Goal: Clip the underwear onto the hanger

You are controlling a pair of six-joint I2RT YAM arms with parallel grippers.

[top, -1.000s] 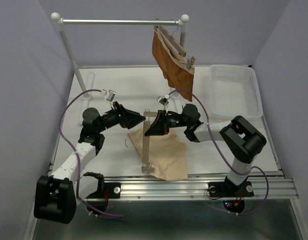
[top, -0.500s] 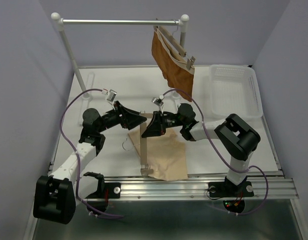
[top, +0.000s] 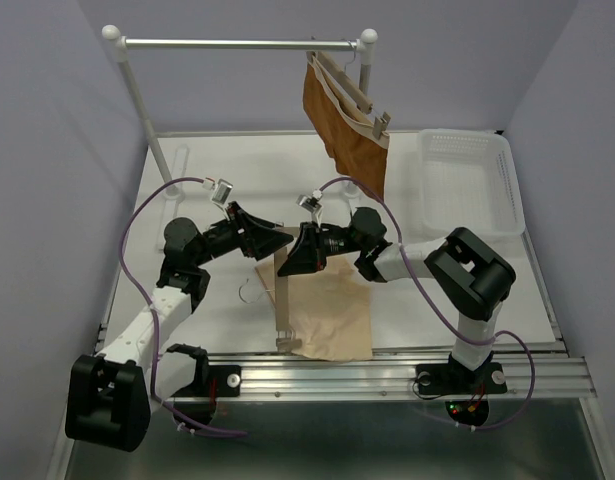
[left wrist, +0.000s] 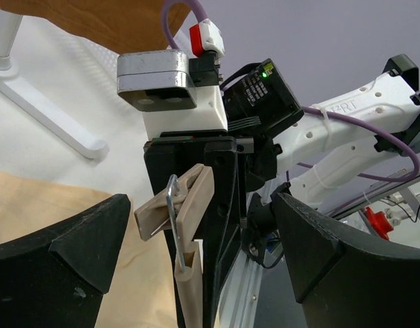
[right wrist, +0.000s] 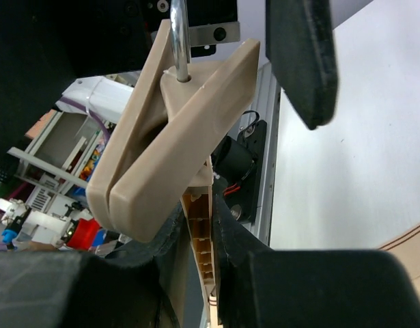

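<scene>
The hanger (top: 284,300) lies along the pale beige underwear (top: 332,315) at the table's front, with its thin hook (top: 249,290) pointing left. My right gripper (top: 289,264) is shut on the far end of the hanger bar (right wrist: 203,253), just below the end clip (right wrist: 169,130), and holds that end raised. My left gripper (top: 284,240) is open. Its two fingers stand wide on either side of that clip (left wrist: 177,205) without touching it. The underwear also shows in the left wrist view (left wrist: 25,205), lying flat below the clip. The hanger's near clip (top: 287,343) rests on the cloth.
A white rail (top: 237,44) at the back carries a second wooden hanger with a rust-brown garment (top: 342,125). A white basket (top: 467,180) stands at the right rear. The rail's foot (left wrist: 52,116) is to the left. A metal rail (top: 387,370) runs along the front edge.
My right gripper has moved a little to the left with the hanger's far end, closer to the left gripper. The left gripper has stayed open and hardly moved.
</scene>
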